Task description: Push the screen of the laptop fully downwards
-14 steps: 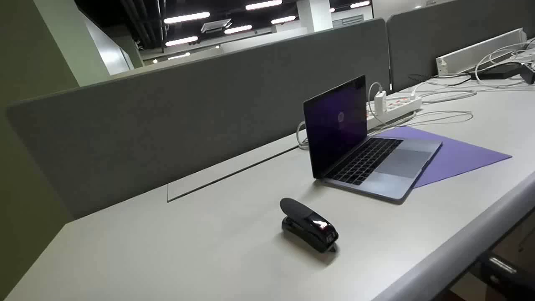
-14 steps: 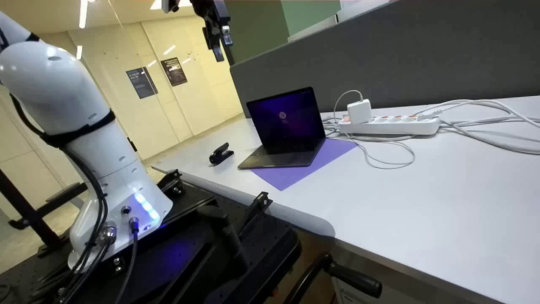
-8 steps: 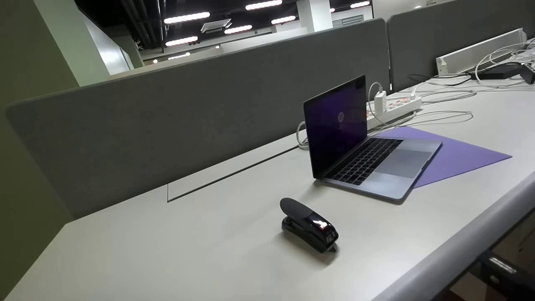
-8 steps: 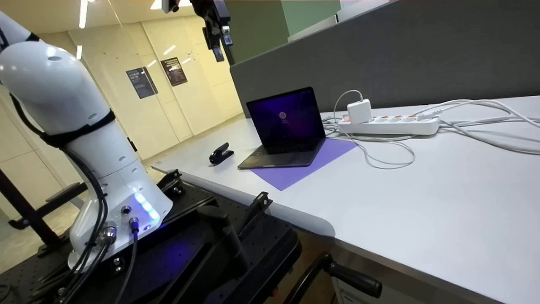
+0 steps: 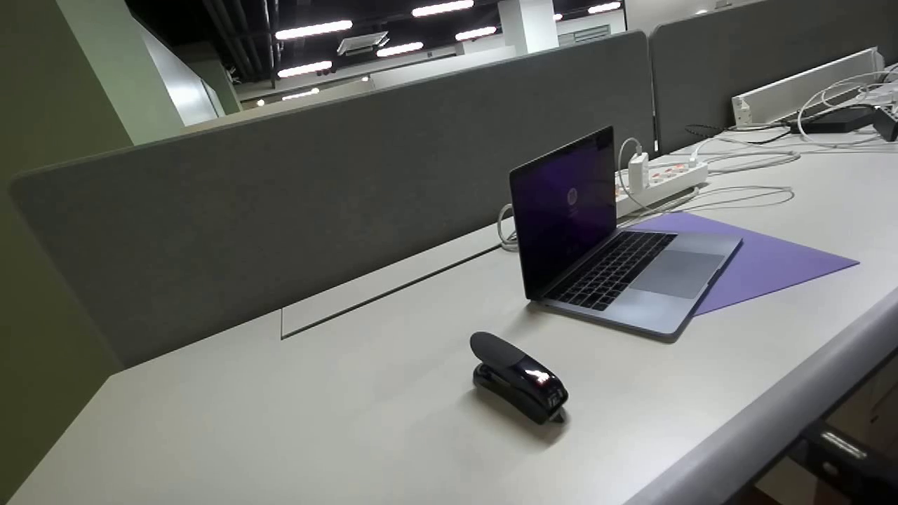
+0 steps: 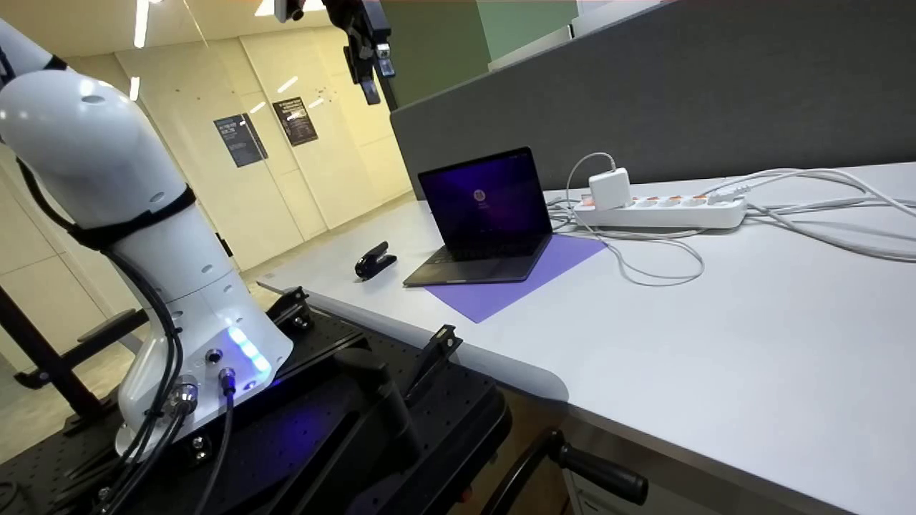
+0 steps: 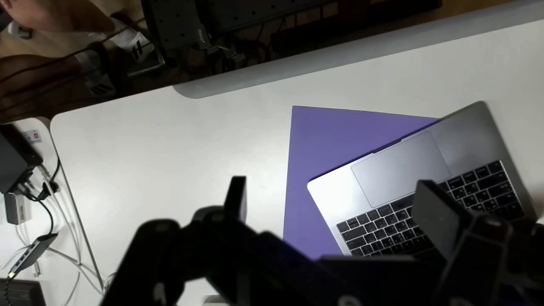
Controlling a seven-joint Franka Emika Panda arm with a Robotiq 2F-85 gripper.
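The grey-silver laptop stands open on the table in both exterior views, partly on a purple sheet. Its screen is raised steeply, with a dark purple display that also shows in an exterior view. In the wrist view I see the laptop's trackpad and keyboard; the screen is hidden there. My gripper hangs high above the table, apart from the laptop. In the wrist view the gripper has its fingers wide apart with nothing between them.
A black stapler lies beside the laptop. The purple sheet sticks out from under it. A white power strip with a charger and cables lies behind. A grey partition runs along the back edge.
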